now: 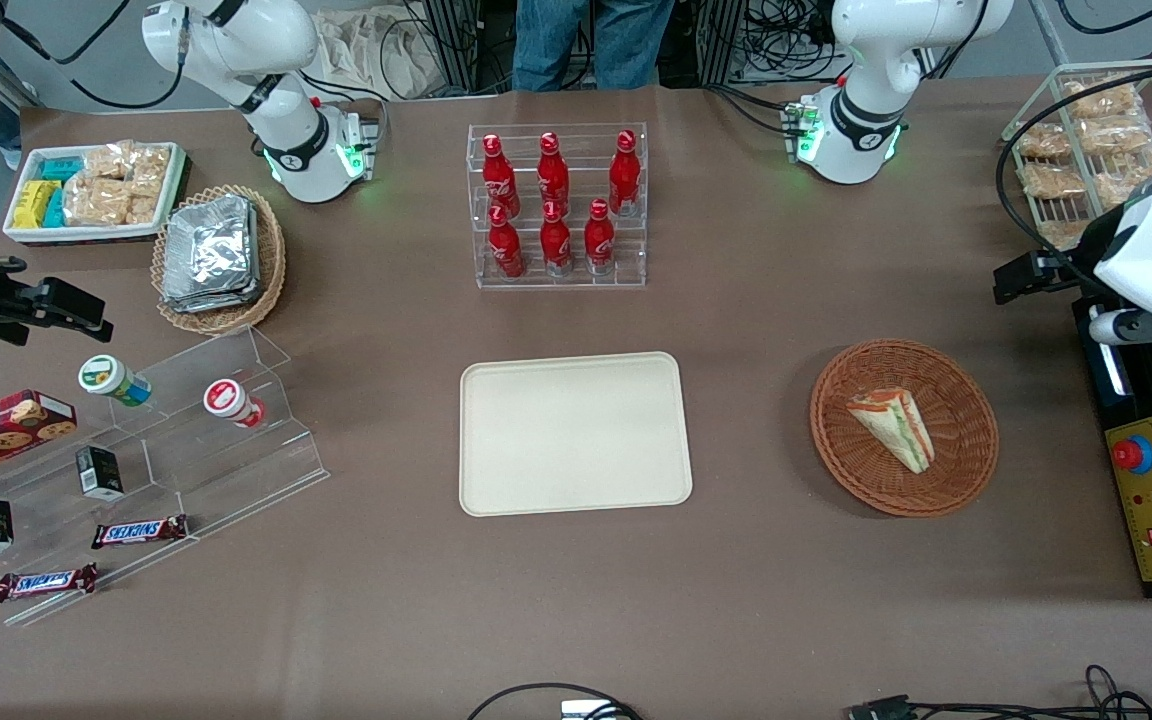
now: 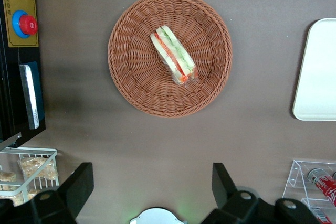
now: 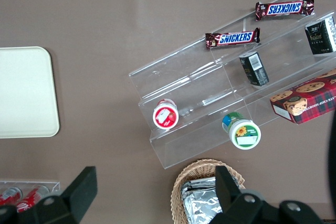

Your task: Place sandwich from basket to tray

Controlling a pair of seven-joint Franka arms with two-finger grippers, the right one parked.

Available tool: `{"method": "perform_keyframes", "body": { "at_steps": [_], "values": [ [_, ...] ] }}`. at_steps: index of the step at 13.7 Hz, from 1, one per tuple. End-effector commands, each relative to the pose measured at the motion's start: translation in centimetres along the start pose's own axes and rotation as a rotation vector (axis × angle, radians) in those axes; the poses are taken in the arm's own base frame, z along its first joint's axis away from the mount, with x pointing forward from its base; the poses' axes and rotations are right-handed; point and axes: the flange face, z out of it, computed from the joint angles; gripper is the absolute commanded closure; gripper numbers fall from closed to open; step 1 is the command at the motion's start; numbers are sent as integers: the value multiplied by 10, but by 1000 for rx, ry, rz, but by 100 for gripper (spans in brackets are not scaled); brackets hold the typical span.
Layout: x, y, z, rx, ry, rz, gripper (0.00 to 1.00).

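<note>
The sandwich lies in the basket near the working arm's end of the bench, untouched — nothing of the task is done yet. The tray, at mid-bench, is bare. All remains: reach, grasp, lift, carry across, set down. The gripper hangs high above the bench (close to that end's edge, farther from the front camera than the basket), jaws spread wide and holding nothing — well apart from the sandwich.
</note>
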Motion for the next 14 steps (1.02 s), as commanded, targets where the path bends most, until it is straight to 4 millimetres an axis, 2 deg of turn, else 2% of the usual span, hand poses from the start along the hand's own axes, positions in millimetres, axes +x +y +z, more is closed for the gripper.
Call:
{"method": "perform_keyframes", "body": {
  "at_steps": [1, 14],
  "values": [
    [-8, -1, -1, -9, 10, 7, 0],
    [-7, -1, 0, -9, 8, -11, 0]
  ]
}}
